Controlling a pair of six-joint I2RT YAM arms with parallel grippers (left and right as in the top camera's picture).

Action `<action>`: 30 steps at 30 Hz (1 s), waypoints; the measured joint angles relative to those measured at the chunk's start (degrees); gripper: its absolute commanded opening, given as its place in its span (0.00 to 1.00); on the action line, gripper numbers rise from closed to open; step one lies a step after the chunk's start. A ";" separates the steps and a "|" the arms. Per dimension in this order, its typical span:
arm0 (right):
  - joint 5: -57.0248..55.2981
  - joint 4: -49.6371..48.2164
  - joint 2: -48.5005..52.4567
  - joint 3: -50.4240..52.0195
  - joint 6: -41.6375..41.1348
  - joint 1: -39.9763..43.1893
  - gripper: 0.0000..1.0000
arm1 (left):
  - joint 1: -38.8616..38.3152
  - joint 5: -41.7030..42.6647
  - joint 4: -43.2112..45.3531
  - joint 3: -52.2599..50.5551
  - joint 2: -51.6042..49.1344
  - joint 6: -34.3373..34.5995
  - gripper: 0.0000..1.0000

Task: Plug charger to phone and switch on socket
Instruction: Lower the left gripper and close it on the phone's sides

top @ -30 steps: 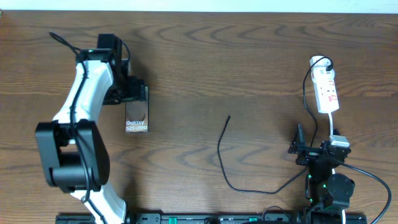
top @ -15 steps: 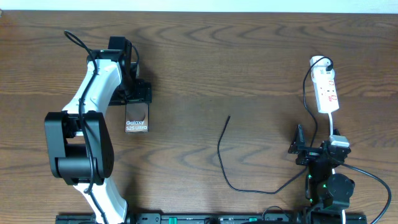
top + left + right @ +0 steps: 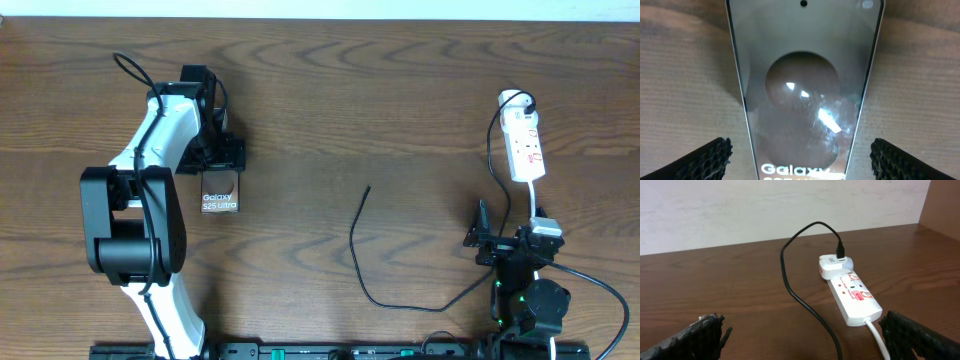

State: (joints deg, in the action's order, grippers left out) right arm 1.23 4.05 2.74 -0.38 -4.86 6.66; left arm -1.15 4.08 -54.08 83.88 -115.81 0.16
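Left hand (image 3: 220,158), spread, hangs above the phone (image 3: 220,195), 1 finger (image 3: 707,159) off each long edge. Right hand (image 3: 482,238), also spread, sits near the socket (image 3: 524,148); the charger (image 3: 353,240) cable lies between the 2 hands on the worktop (image 3: 400,90).

Far end of phone (image 3: 220,197) hidden under left tool (image 3: 221,158)

White-shelled left arm (image 3: 158,132) — black joints, cables
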 measured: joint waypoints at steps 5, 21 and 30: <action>0.00 0.00 0.00 0.00 0.00 0.00 0.99 | 0.00 -0.17 2.60 -2.38 0.00 0.00 0.91; 0.00 0.00 0.00 0.00 0.00 0.00 0.99 | 0.00 -0.20 8.28 -5.42 0.00 0.00 0.91; 0.00 0.00 0.00 0.00 0.00 0.00 0.99 | 0.00 -0.20 9.57 -7.15 0.00 -0.02 0.91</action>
State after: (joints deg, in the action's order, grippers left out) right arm 1.23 4.05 2.74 -0.38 -4.86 6.66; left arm -1.15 3.88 -44.51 76.73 -115.81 0.14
